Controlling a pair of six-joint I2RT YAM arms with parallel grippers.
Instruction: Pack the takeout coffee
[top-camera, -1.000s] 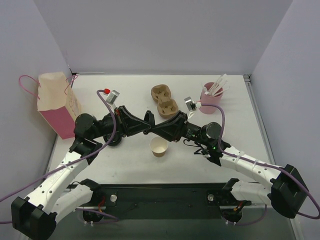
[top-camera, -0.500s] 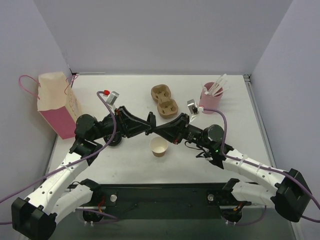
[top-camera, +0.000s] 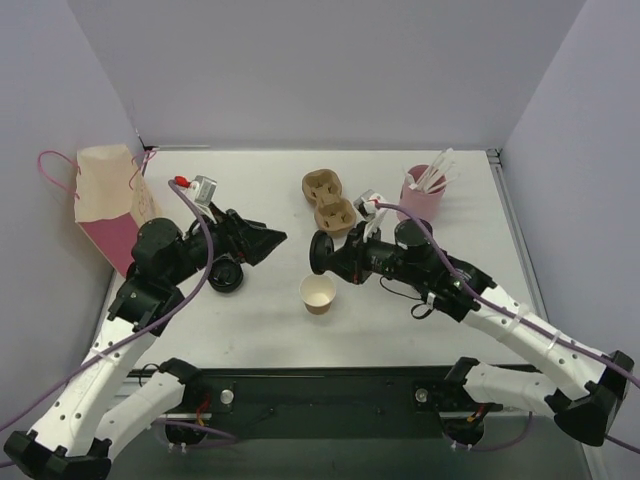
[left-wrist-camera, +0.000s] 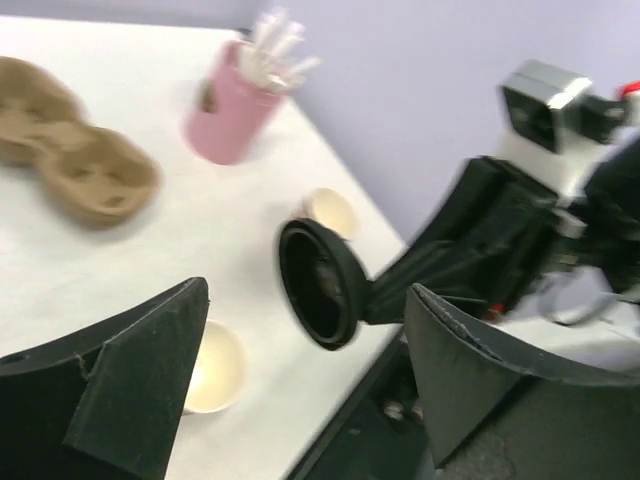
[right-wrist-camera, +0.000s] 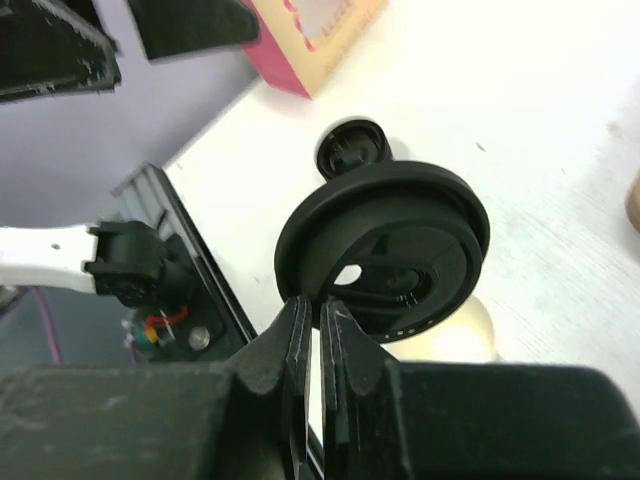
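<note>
Black lid hangs pinched by its rim in the right gripper's clenched fingers, close above the open brown paper cup standing on the white table, while the left gripper gapes empty nearby.

Bright even light, soft faint shadows, left wrist view motion-blurred, top view sharp

Left pincer spread wide, right pincer clamped tight, arms angled inward
</note>
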